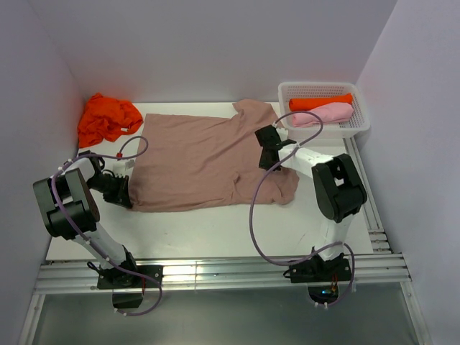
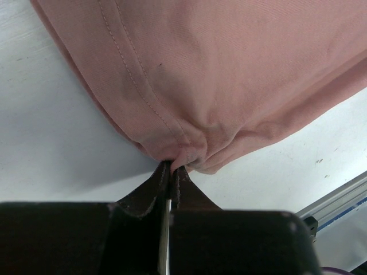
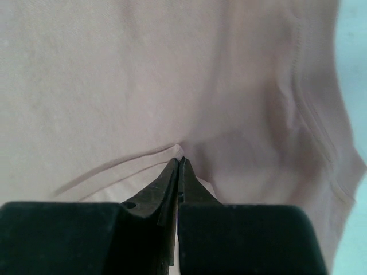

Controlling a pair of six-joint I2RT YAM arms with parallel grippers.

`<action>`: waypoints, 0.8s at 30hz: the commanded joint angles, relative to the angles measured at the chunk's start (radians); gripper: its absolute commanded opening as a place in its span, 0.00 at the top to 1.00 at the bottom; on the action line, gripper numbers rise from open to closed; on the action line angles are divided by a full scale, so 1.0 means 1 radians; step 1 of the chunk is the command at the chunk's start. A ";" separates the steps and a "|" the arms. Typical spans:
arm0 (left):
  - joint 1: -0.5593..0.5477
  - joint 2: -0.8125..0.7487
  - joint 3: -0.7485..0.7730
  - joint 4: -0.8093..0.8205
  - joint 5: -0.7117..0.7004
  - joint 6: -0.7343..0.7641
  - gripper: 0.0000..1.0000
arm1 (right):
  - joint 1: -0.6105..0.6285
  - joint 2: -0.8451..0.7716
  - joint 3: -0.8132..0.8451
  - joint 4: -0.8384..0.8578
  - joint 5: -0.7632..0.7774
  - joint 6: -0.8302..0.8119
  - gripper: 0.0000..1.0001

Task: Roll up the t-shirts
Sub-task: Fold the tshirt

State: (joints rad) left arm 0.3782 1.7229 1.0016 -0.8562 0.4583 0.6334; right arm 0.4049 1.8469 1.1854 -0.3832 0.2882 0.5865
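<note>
White walls close the worktop (image 1: 215, 230) on 3 sides, with metal rails (image 1: 215, 273) along its bottom edge and down the right side. A brown shirt (image 1: 201, 162) lies spread flat across the middle of the top view, its hem toward the left and its 2 sleeves toward the right. Its upper edge runs near the back wall. Below its lower edge, a wide strip of bare worktop reaches down to the rails.

The left hand (image 1: 118, 188) sits at the shirt's lower left corner. In the left wrist view, the left hand (image 2: 172, 167) is pressed together, pinching a bunched bit of the stitched hem, with bare worktop on both sides. The right hand (image 1: 269, 147) is over the shirt's right part, between the sleeves. In the right wrist view, the right hand (image 3: 179, 161) is pressed together on a small peak of cloth, with creases running out from the tips.

An orange shirt (image 1: 108, 118) lies crumpled in the upper left corner, just beside the brown shirt's upper left corner. A basket (image 1: 359, 128) stands in the upper right corner, close to the upper sleeve. It holds 2 rolls, an orange roll (image 1: 320, 102) and a pink roll (image 1: 332, 113), lying side by side.
</note>
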 commanded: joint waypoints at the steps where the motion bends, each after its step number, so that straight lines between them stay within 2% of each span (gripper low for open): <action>1: -0.005 -0.048 -0.003 0.014 0.031 0.005 1.00 | -0.008 -0.127 -0.029 -0.011 0.023 0.021 1.00; 12: -0.005 -0.106 -0.015 0.003 0.054 0.017 1.00 | 0.029 -0.512 -0.251 -0.048 0.077 0.113 1.00; 24: -0.002 -0.216 -0.090 0.022 0.025 0.046 1.00 | 0.153 -0.932 -0.424 -0.178 0.169 0.272 1.00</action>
State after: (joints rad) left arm 0.3763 1.5654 0.9257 -0.8440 0.4740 0.6495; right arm 0.5331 0.9924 0.7887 -0.5159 0.3912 0.7967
